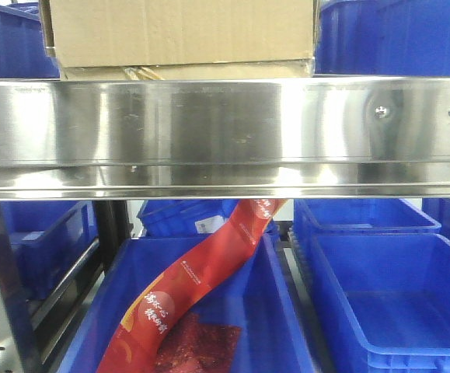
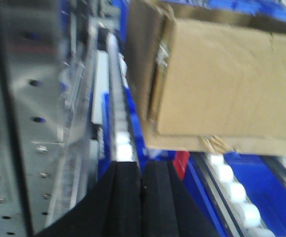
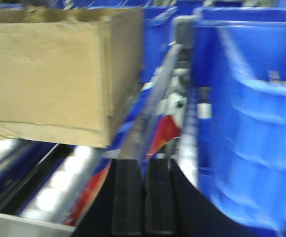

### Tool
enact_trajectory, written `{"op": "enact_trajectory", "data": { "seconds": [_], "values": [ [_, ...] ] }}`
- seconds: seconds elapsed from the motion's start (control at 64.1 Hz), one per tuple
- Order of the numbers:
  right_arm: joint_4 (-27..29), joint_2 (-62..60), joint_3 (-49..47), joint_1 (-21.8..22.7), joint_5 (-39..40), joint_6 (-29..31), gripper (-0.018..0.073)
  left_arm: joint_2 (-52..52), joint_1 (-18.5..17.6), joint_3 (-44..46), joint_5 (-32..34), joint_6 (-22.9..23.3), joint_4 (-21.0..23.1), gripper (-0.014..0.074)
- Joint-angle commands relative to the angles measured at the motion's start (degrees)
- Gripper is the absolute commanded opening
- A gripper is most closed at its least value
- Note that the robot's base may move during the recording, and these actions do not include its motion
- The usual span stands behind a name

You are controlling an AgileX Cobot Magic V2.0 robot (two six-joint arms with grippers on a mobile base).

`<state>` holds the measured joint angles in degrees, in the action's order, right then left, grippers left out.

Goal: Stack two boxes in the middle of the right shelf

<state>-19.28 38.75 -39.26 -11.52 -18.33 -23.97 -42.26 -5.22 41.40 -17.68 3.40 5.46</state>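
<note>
Large box (image 1: 182, 31) sat stacked on flat box (image 1: 186, 71) on shelf (image 1: 225, 136); both tools (image 2: 142, 182) (image 3: 143, 182) were closed, empty, set to withdraw.

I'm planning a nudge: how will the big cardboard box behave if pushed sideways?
The large cardboard box looks stiff-walled, so it should move whole. It sits on a thinner box, so that may shift too. The white rollers beneath probably let both travel easily.
</note>
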Motion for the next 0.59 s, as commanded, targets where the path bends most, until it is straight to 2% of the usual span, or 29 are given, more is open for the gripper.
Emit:
{"op": "enact_trajectory", "data": {
  "seconds": [0.0, 0.234, 0.577],
  "values": [
    [-0.9, -4.4, 2.5, 1.9, 1.7, 0.1, -0.0165, 2.0, 0.6, -0.3, 0.1, 0.2, 0.4, -0.0111],
    [-0.9, -10.0, 3.4, 2.5, 1.4, 0.1, -0.0165, 3.1, 0.6, -0.3, -0.4, 0.2, 0.4, -0.0111],
    [-0.9, -10.3, 3.4, 2.5, 2.5, 0.1, -0.0165, 3.1, 0.6, -0.3, -0.4, 0.2, 0.4, -0.0111]
  ]
}}
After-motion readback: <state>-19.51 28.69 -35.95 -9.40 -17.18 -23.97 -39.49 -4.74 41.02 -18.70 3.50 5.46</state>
